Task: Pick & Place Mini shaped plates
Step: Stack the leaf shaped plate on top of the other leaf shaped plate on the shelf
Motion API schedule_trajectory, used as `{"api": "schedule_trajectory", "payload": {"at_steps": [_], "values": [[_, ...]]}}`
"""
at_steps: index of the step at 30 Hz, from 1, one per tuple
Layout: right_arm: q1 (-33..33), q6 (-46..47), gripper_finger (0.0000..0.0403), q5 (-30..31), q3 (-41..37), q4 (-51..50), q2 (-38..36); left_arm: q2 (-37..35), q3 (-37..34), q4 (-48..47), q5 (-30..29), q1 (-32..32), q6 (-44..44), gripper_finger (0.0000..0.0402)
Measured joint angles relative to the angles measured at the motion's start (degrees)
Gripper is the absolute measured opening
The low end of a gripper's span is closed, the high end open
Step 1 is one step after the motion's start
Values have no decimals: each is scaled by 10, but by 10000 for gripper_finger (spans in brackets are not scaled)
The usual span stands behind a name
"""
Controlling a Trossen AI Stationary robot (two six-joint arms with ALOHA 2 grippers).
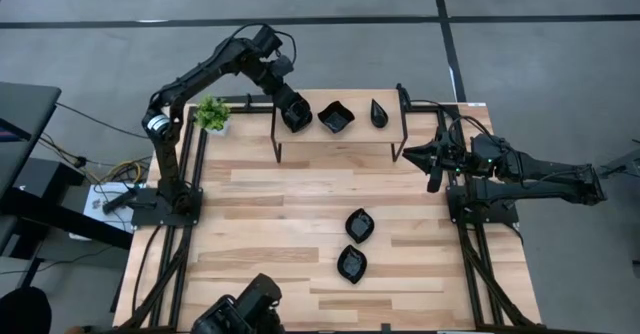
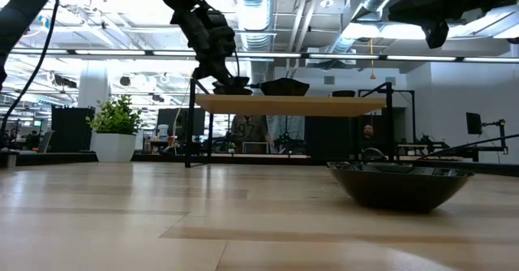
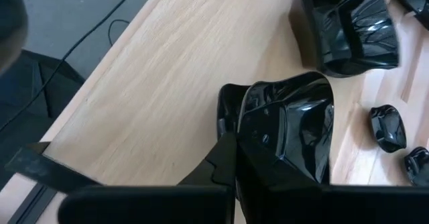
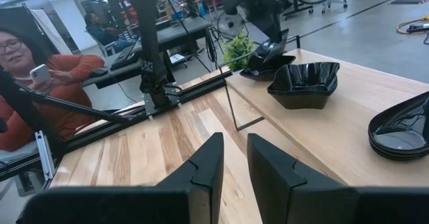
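**On the raised shelf, a plate in the left claw**

Up on the raised shelf (image 1: pixel 340 134) along the table's far edge, the left gripper (image 1: pixel 295 114) is clamped on a glossy black plate (image 3: pixel 291 127), its rim pinched between the fingers (image 3: pixel 221 160) near the shelf's left end. Just beside it sits a wavy square plate (image 1: pixel 335 117), then a teardrop plate (image 1: pixel 379 113) toward the shelf's right end. Two more black plates (image 1: pixel 359 225) (image 1: pixel 351 264) lie on the tabletop nearer the front edge. By the table's right edge the right gripper (image 1: pixel 432 160) hovers, fingers apart, holding nothing.
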Motion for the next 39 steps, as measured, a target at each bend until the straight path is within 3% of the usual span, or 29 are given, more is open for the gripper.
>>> {"api": "schedule_trajectory", "payload": {"at_steps": [17, 29, 34, 39], "values": [[0, 0, 63, 0, 0, 0, 0, 11, -1, 4, -1, 0, -6, 12], [0, 0, 63, 0, 0, 0, 0, 8, -1, 17, -10, 0, 3, 83], [0, 0, 63, 0, 0, 0, 0, -22, 0, 18, -30, -2, -14, 102], [0, 23, 63, 0, 0, 0, 0, -104, -11, 19, -30, -26, -73, 103]]}}
